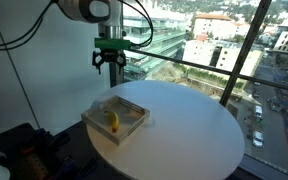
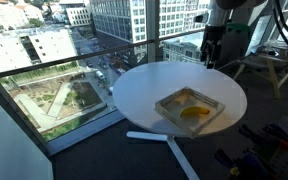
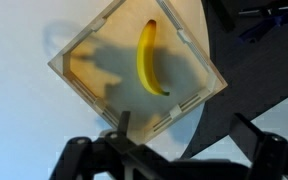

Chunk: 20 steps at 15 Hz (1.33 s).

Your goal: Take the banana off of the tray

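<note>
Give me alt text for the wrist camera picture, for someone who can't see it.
A yellow banana lies inside a square, wooden-edged tray, seen from above on a white table. The tray sits turned like a diamond near the table's edge, and the dark, open gripper shows along the bottom of the picture.

I am working in what looks like an upper-floor office or lab in a city. Floor-to-ceiling windows (image 2: 44, 60) run beside the round white desk (image 1: 184, 130), and through them I look down on a street (image 1: 261, 108), rooftops and tall office blocks (image 2: 124, 20). Loose black cables (image 2: 284, 30) hang near a wooden trestle (image 2: 269, 65) behind the desk.
</note>
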Available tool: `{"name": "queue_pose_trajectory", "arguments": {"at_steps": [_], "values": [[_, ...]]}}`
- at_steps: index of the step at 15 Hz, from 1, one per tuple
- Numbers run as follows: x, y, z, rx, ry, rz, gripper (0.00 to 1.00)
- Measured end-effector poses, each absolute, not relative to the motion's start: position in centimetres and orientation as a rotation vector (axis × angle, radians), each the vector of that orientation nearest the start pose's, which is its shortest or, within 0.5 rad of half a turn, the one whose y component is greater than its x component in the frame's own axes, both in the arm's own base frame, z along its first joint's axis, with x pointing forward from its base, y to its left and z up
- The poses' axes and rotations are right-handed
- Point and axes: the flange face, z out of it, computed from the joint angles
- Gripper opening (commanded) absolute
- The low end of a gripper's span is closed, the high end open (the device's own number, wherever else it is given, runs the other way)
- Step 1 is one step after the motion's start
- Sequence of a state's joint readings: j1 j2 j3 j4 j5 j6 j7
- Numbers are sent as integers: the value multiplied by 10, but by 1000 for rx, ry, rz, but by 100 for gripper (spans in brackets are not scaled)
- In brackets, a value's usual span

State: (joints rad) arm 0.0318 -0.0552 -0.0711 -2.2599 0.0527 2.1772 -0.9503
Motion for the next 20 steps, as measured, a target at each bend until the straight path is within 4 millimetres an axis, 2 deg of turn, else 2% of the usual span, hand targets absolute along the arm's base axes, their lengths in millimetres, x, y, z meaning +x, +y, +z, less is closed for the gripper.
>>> {"name": "queue_pose_trajectory", "arguments": {"at_steps": [4,20], "values": [[502,-17,366,-2784,-1314,35,100],[502,-12,361,-2777,-1325,43,100]]}}
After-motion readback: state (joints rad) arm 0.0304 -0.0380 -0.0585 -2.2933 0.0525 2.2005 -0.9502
